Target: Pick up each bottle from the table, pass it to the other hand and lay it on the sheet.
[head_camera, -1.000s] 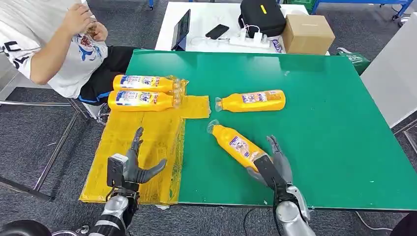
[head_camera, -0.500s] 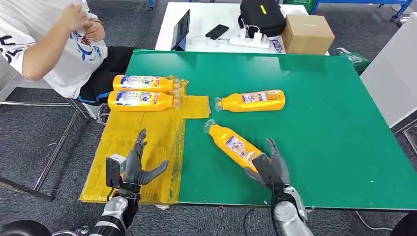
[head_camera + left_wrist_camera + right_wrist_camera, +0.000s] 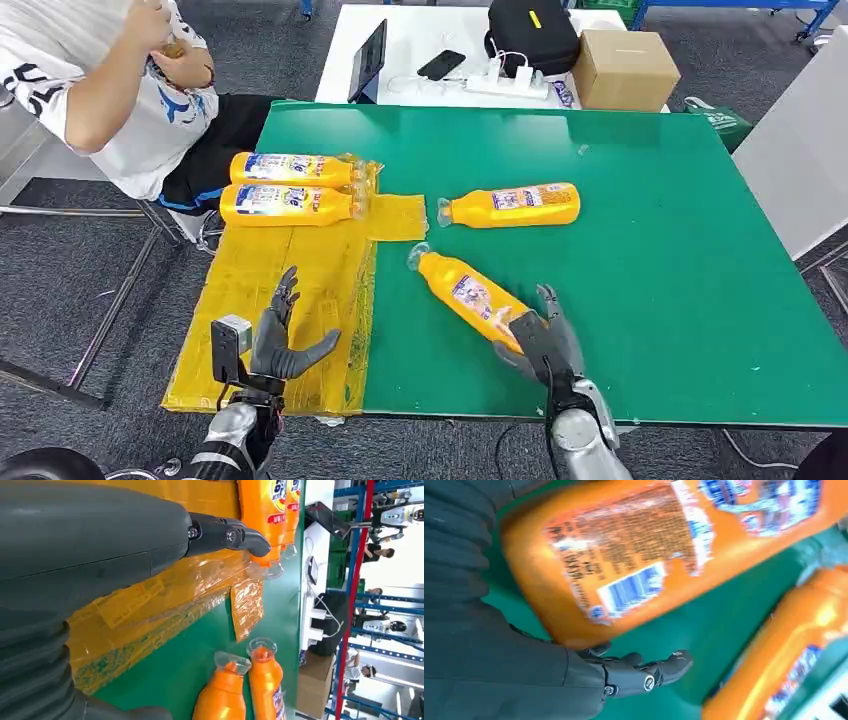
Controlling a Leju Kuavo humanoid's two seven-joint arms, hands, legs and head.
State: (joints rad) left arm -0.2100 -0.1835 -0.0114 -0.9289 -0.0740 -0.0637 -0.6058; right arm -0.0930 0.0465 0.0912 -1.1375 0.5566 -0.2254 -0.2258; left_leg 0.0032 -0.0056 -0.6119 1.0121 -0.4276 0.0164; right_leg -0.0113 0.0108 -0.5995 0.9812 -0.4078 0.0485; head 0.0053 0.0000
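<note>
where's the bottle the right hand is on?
Head view: the bottle lies diagonally on the green table, base under the right hand, cap toward the yellow sheet.

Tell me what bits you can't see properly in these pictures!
- Diagonal bottle: its base, head view, hidden by the right hand.
- Same bottle's label print, right wrist view: blurred.
- Person: cut off by the head view's edge.
- Phone: too small to read.

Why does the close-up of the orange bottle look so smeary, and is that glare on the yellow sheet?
In the right wrist view the bottle is blurred, its label unreadable, while the dark fingers look sharper. In the left wrist view the crinkled yellow sheet catches bright glints, and the background past the table is washed out. The head view is evenly lit and sharp.
</note>
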